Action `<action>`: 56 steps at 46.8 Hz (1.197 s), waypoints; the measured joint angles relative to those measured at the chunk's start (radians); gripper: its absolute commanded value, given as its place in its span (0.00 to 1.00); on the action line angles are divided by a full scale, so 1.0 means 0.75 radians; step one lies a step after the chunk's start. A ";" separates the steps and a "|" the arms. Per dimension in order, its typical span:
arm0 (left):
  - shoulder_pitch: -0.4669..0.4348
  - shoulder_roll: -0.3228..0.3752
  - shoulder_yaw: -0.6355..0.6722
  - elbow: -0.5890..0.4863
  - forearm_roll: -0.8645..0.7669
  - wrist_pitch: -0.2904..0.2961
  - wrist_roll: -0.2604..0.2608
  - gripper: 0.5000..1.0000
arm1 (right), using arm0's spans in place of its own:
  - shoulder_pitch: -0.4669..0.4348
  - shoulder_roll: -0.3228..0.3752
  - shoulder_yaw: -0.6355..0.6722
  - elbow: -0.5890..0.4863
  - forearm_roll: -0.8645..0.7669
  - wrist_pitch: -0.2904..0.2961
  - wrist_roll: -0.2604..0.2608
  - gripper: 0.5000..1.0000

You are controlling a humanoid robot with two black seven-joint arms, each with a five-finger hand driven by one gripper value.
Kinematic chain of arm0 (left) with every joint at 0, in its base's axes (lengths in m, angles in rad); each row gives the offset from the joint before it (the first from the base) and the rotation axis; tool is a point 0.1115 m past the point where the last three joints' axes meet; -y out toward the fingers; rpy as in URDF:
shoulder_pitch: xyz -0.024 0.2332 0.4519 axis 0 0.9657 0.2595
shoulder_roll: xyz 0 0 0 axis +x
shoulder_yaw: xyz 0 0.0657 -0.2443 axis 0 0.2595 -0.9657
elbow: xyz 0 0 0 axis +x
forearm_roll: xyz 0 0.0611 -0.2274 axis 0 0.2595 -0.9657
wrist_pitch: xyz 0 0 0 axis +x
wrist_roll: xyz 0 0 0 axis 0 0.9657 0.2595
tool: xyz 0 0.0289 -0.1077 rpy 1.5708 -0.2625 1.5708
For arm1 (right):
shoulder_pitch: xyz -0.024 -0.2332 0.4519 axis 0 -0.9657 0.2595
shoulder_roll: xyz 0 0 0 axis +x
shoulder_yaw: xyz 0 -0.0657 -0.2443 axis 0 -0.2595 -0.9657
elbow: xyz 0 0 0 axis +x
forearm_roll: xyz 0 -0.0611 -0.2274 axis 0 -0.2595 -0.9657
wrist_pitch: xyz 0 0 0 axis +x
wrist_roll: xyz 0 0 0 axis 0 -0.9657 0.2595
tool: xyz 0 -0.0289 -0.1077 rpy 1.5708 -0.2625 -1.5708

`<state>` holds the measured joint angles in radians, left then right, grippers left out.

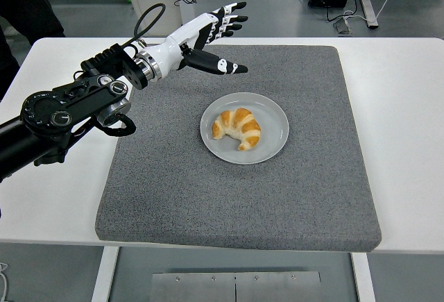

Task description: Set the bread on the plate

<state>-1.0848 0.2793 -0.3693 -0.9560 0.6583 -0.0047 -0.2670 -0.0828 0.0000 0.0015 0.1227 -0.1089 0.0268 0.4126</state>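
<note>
- Bread, a golden-brown curved croissant (pixel 237 127), lies on the round pale grey plate (pixel 275 123), slightly left of the plate's centre and fully inside the rim.
- Plate sits on a grey felt-like square mat (pixel 312 184), which covers most of the white tabletop (pixel 409 107).
- Left hand (pixel 208 38), white-shelled with black fingertips, is raised above the mat's far left part, well apart from the plate; fingers are spread wide, thumb extended toward the right, nothing held.
- Right arm is not visible.
- Judgement: placement appears complete; the step in hand is clearing the arm away.
- Recommended conduct: keep the hand high and the fingers open while retreating to the left, route the arm and its black cable (pixel 144 21) clear of the plate rim, and avoid dragging across the mat, since a shifted mat could slide the plate.
</note>
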 measured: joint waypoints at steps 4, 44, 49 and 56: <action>0.004 0.012 -0.060 0.001 -0.101 0.052 -0.006 0.93 | 0.000 0.000 0.000 0.000 0.000 0.000 0.000 1.00; 0.147 -0.106 -0.317 0.370 -0.566 0.082 -0.070 0.93 | 0.000 0.000 0.000 0.000 0.000 0.000 0.000 1.00; 0.144 -0.135 -0.319 0.410 -0.573 0.082 -0.075 0.93 | 0.000 0.000 0.000 0.000 0.000 0.000 0.000 1.00; 0.144 -0.181 -0.359 0.482 -0.630 0.064 -0.078 0.93 | 0.000 0.000 0.000 0.000 0.000 0.001 0.000 1.00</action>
<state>-0.9765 0.1439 -0.6386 -0.5947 0.1856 0.0436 -0.3256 -0.0829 0.0000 0.0016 0.1227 -0.1089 0.0274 0.4126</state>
